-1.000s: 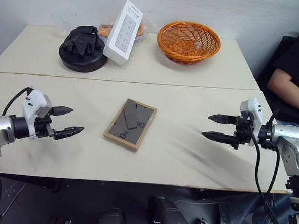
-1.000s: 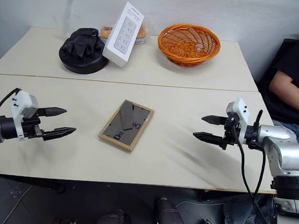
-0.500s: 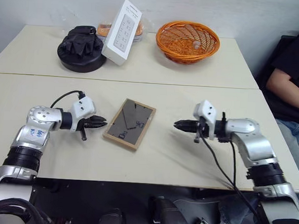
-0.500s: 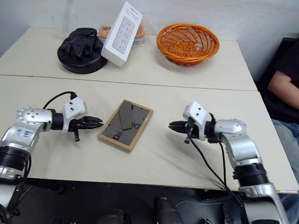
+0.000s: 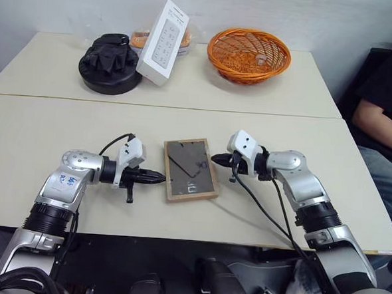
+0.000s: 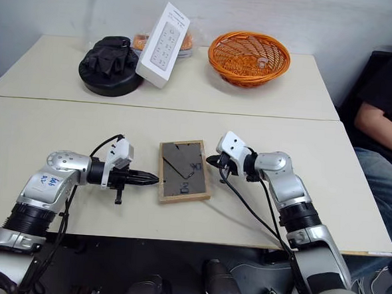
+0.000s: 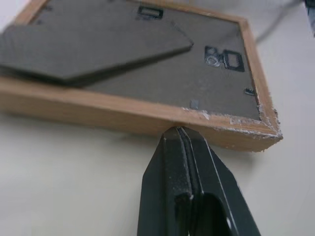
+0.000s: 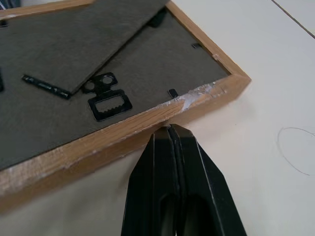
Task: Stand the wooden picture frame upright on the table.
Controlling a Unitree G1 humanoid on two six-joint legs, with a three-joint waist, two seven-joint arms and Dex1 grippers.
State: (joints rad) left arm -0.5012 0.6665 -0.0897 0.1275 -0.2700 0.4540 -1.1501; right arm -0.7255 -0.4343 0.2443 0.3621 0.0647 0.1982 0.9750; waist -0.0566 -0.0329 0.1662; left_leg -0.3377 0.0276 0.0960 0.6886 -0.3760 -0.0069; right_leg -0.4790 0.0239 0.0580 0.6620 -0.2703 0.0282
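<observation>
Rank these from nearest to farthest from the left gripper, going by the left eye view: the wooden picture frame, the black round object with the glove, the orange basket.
1. The wooden picture frame, lying back-up right at the left gripper, on the near half of the table.
2. The black round object with the glove, far side, toward the robot's left.
3. The orange basket, far side, toward the robot's right.
</observation>
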